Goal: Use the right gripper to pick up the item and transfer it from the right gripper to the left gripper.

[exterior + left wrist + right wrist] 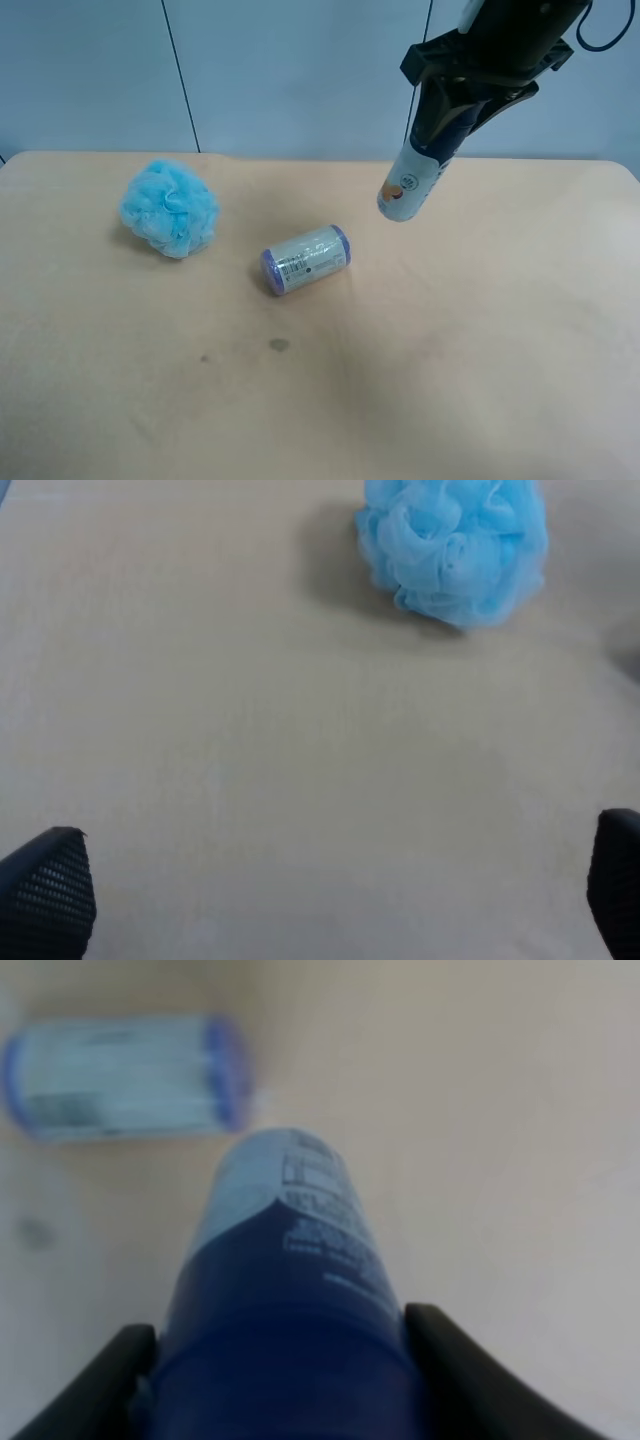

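The item, a slim bottle [418,178] with a white and pale-blue label and an orange fruit picture, hangs tilted in the air above the table at the exterior high view's upper right. My right gripper [462,95] is shut on its dark navy upper part. In the right wrist view the bottle [280,1290] fills the middle, held between both black fingers [450,1360]. My left gripper [320,890] is open and empty, its fingertips [45,890] wide apart over bare table. It does not show in the exterior high view.
A purple-ended cream roll [306,259] lies on its side mid-table, also in the right wrist view [125,1078]. A fluffy light-blue bath sponge [169,208] sits at the exterior high view's left, and in the left wrist view [455,545]. The beige table [450,380] carries small dark marks.
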You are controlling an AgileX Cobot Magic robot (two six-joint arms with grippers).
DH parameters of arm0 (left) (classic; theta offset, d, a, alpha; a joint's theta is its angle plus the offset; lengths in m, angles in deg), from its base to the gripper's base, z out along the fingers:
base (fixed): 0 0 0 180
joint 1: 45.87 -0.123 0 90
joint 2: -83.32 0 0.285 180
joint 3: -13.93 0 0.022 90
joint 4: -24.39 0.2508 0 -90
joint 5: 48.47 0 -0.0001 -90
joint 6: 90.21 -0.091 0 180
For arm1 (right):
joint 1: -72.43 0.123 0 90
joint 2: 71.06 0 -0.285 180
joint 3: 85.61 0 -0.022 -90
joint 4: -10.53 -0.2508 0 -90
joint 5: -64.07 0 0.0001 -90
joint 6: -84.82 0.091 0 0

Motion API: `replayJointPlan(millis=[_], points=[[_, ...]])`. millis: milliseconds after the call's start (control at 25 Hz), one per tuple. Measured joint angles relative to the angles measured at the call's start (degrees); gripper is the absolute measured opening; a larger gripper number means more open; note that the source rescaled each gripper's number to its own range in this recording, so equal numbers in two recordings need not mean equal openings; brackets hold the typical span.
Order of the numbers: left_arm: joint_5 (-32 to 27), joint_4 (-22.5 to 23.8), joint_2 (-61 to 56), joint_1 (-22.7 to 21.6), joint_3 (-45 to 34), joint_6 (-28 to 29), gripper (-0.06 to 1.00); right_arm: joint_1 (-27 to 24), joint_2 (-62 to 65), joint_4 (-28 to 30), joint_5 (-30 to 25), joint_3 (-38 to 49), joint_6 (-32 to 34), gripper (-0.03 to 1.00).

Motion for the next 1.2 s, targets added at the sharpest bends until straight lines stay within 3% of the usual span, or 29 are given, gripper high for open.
replayJointPlan(millis=[160, 320, 560, 800, 1200], points=[[0.00, -1.43, 0.77, 0.00, 0.00, -1.21, 1.00, 5.98, 0.59, -2.14, 0.33, 0.00, -1.08, 0.00], [-0.13, -5.88, 5.50, 0.00, 0.58, -4.93, 1.00, 10.40, 0.59, -7.48, 1.37, 0.00, -2.56, 0.00], [-0.04, -13.28, 14.63, 0.40, 6.81, -15.02, 1.00, 13.43, 0.59, -12.45, 3.21, 0.00, -4.74, 0.00], [-0.16, -17.25, 20.35, 6.77, 11.08, -22.73, 0.93, 14.06, 0.59, -18.31, 4.84, 0.00, -8.24, 0.00], [0.00, -17.48, 29.60, 20.42, 12.78, -25.88, 0.92, 14.06, 0.53, -22.63, 6.11, 0.00, -11.79, 0.00]])
